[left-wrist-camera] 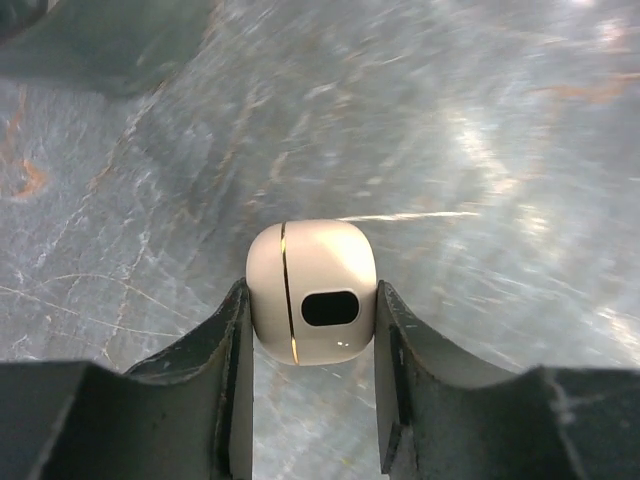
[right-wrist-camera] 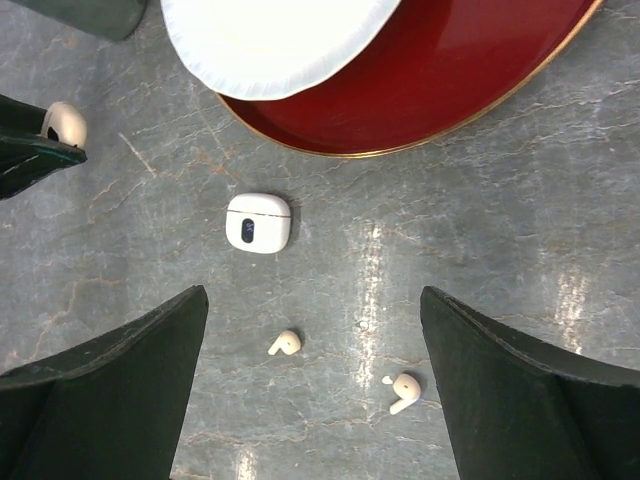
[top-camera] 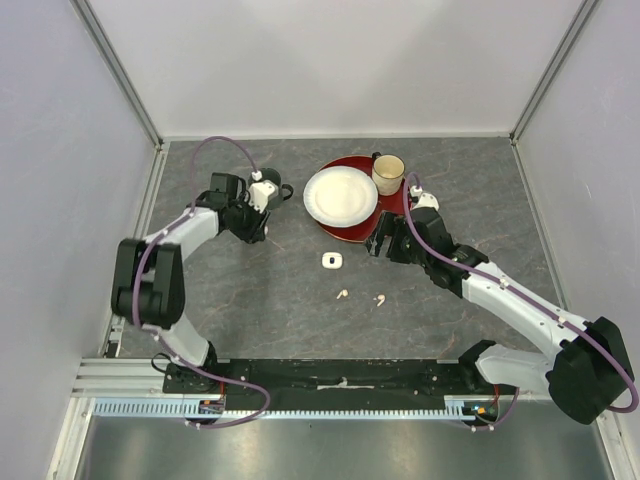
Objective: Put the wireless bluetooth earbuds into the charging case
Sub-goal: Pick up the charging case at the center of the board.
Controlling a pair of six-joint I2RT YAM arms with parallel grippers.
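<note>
The table point(left-wrist-camera: 480, 120) had a grey, stone-like top veined with rust and white, smooth, with a soft sheen where light struck it. The cream case point(left-wrist-camera: 311, 290) was smooth, glossy plastic with a thin gold-coloured seam and a shiny black oval inset. The fingers point(left-wrist-camera: 420, 390) were dark, matt and faintly grainy. The white case point(right-wrist-camera: 258, 222) looked like glossy plastic too, and the earbuds point(right-wrist-camera: 285, 343) were smooth, pale plastic. The red tray point(right-wrist-camera: 450, 70) was glossy with a gold-coloured edge. The plate point(right-wrist-camera: 280, 40) was matt white, its rim crimped like paper.
</note>
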